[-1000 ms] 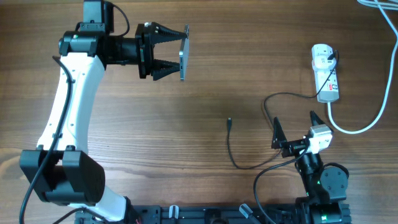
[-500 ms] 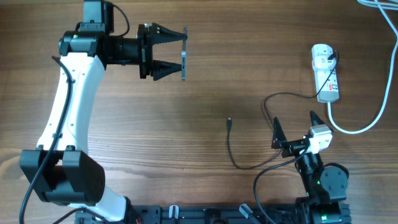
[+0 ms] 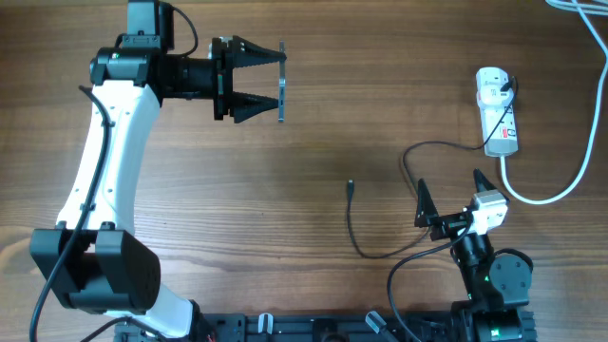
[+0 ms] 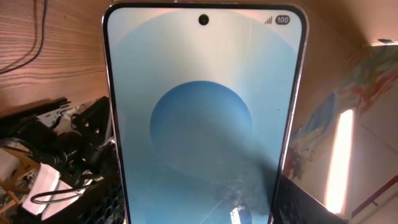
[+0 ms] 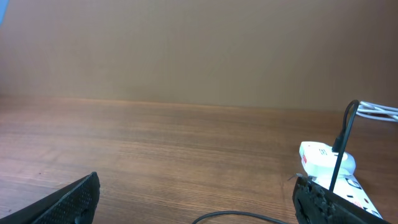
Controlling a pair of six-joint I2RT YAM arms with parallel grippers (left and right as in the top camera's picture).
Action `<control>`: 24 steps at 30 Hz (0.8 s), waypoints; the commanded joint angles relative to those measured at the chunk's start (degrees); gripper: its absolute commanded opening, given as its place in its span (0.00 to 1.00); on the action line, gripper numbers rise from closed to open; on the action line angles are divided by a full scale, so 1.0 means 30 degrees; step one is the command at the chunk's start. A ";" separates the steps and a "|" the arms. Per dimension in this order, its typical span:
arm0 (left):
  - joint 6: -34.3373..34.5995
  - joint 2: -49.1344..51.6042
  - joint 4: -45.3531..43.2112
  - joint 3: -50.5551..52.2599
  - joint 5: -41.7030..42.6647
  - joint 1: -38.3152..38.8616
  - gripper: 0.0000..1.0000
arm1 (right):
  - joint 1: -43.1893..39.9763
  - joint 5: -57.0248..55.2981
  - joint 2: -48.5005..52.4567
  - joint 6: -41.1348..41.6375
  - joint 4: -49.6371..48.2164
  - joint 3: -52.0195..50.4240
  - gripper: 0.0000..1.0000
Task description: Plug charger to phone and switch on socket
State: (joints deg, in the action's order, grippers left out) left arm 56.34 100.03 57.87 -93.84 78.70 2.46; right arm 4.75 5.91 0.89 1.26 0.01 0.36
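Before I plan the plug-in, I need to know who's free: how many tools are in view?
2. The left tool is upper left, clamped on the phone; the right tool is lower right, open and empty, near the charger. None seems hidden.

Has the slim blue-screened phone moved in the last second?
Yes: the phone turned edge-on in place, coming no nearer the white oblong power strip.

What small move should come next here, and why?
Probably the right gripper should reach left toward the charger's connector tip. Its jaws stand open and empty, the tip lies loose on the table, and the left gripper already holds the phone up off the table, with no cable reaching it yet.
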 commanded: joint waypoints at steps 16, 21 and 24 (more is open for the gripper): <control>0.0889 -0.0590 -0.0058 -0.0109 0.2535 0.0029 0.58 | 0.0095 -0.0197 -0.0102 0.0124 -0.0066 -0.0022 1.00; 0.0889 -0.0590 -0.0058 -0.0109 0.2543 0.0029 0.58 | 0.0087 -0.0197 -0.0095 0.0124 -0.0066 -0.0022 1.00; 0.0896 -0.0590 -0.0051 -0.0109 0.2543 0.0029 0.57 | 0.0087 -0.0197 -0.0102 0.0131 -0.0066 -0.0022 1.00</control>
State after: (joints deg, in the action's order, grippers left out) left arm 58.87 100.03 57.87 -93.84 83.46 2.46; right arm 4.75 5.91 0.89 1.26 0.03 0.36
